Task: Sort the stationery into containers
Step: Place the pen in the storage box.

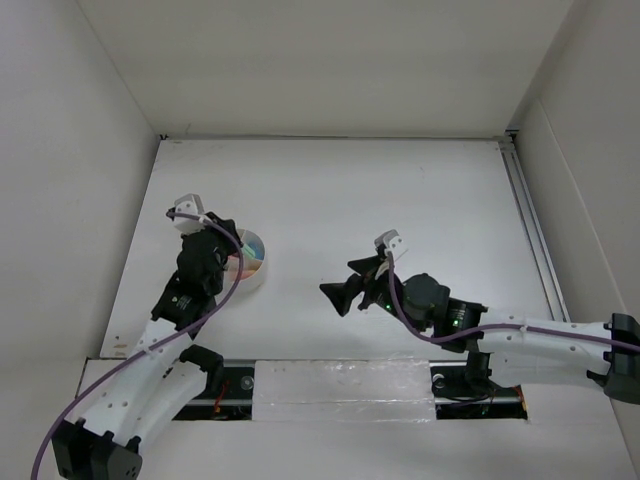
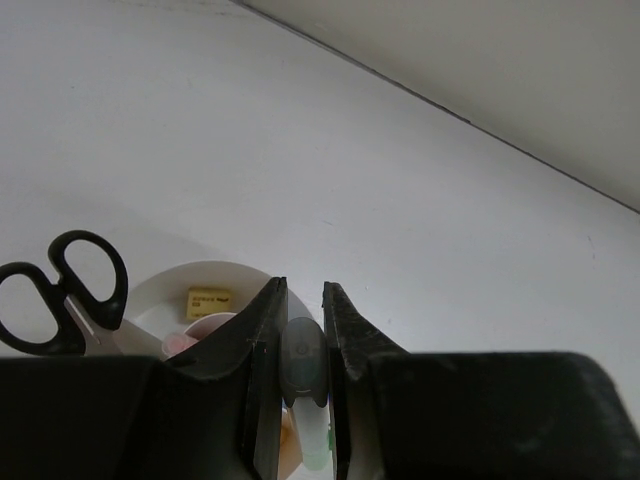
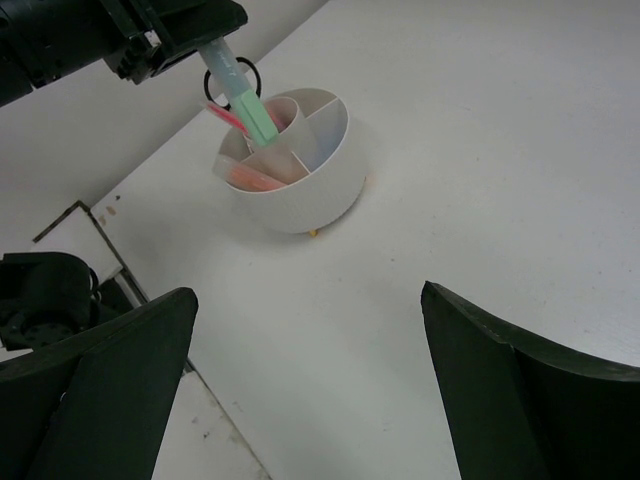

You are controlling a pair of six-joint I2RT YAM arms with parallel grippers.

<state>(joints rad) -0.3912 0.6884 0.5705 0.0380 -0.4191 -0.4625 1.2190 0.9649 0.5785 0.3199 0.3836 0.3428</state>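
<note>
While I watch from the top view, my left gripper (image 1: 228, 252) hangs over the white tub (image 1: 258, 270) on the surface (image 1: 400, 200); the right gripper (image 1: 345, 282) sits well apart. Left wrist: jaws pinch the green marker (image 2: 303, 365) near its pale cap, scissors (image 2: 65, 290) and tan eraser (image 2: 208, 302) in the tub below. Right wrist: jaws spread wide (nothing between), marker tilted, lower end above the tub.

top external: I look down from above and behind the bases, far, whole table (image 1: 400, 200) | left wrist: I sit close over the tub (image 2: 160, 290), facing down-forward | right wrist: I view it obliquely from farther off | shared: tub, all three views
</note>
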